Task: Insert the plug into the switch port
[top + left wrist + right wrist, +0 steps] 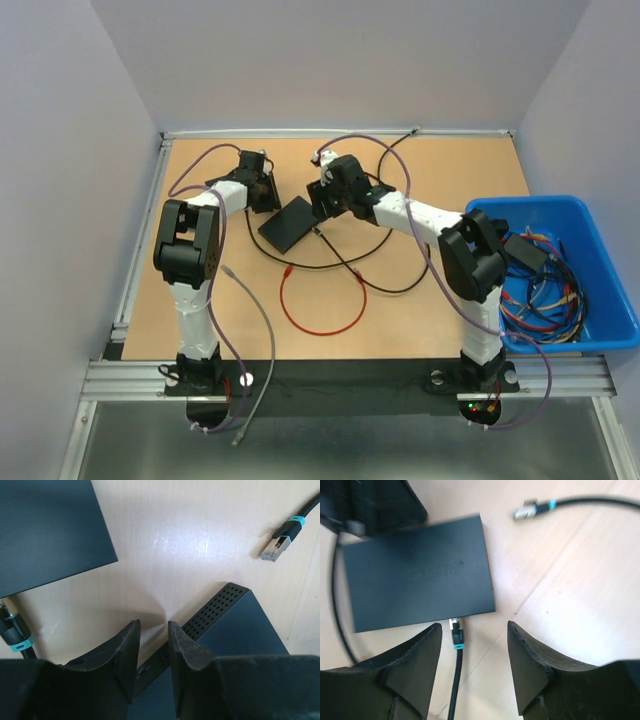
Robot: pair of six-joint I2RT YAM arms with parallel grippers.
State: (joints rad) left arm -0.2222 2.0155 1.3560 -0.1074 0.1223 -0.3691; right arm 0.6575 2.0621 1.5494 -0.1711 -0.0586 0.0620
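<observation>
r gripper [475, 626] fingers wide apart, gripping nothing. black cable [456, 680] runs up betw them, touching neither. its plug [455, 628], teal band, has its tip at the near edge of the black switch [420, 575]; can't tell if fully seated. 2nd teal-band plug [525, 511] lies loose on the wood table [580, 580], well apart. l gripper [153, 625] has a narrow gap, tips over the edge of a perforated black box [240, 630]; can't tell if pinching it.
</observation>
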